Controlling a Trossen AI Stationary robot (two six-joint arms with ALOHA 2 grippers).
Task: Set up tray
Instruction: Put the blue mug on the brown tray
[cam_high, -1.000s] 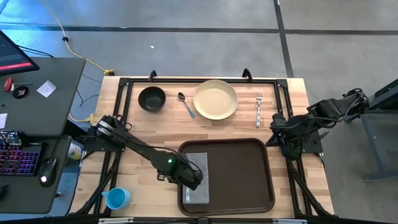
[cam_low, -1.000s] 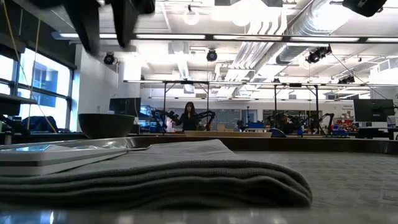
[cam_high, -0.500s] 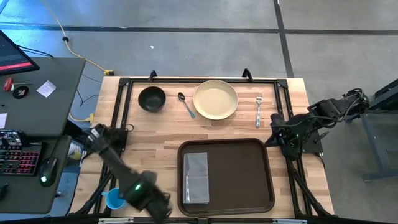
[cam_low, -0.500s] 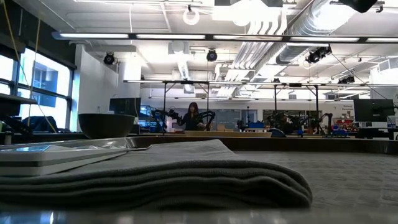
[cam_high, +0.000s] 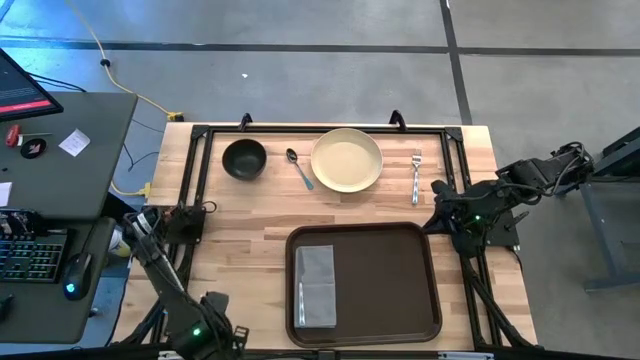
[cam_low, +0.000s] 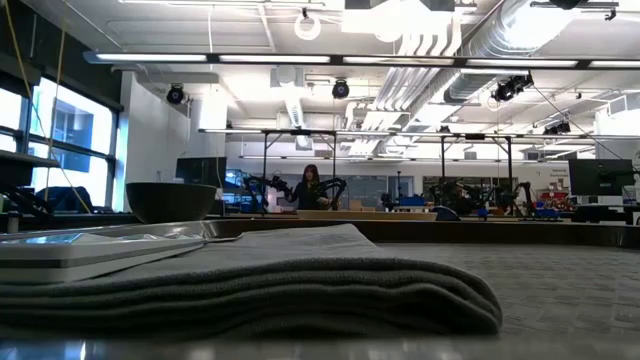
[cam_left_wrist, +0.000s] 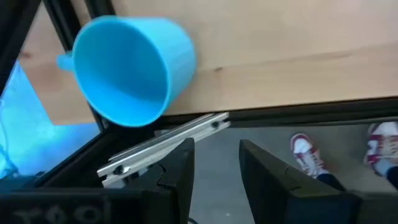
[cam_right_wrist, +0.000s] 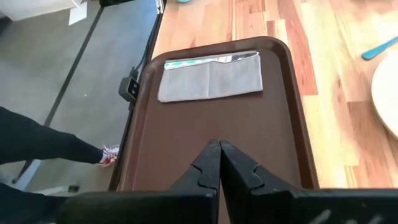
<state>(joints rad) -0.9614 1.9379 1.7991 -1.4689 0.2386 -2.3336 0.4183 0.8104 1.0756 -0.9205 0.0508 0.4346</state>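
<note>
The dark brown tray (cam_high: 380, 285) lies at the table's near edge. On its left part rests a folded grey napkin (cam_high: 316, 285) with a knife (cam_high: 301, 300) along its left edge; both also show in the right wrist view, napkin (cam_right_wrist: 211, 79) and knife (cam_right_wrist: 208, 60). My left gripper (cam_left_wrist: 214, 171) is open and hangs over the table's near-left corner, just beyond the blue cup (cam_left_wrist: 130, 68), touching nothing. My right gripper (cam_right_wrist: 219, 150) is shut and waits above the tray's right rim (cam_right_wrist: 298, 112), with its arm (cam_high: 470, 212) at the table's right edge.
Along the far side lie a black bowl (cam_high: 244, 158), a spoon (cam_high: 300, 168), a pale yellow plate (cam_high: 346, 160) and a fork (cam_high: 416, 175). Bare wood lies between them and the tray. A person's shoes (cam_left_wrist: 305, 149) and leg (cam_right_wrist: 56, 146) show on the floor by the near edge.
My left gripper has swung from above the napkin on the tray toward the table's near-left corner, ending beside the blue cup and over the table's edge. The napkin and knife stay flat on the tray. My right arm has kept still.
</note>
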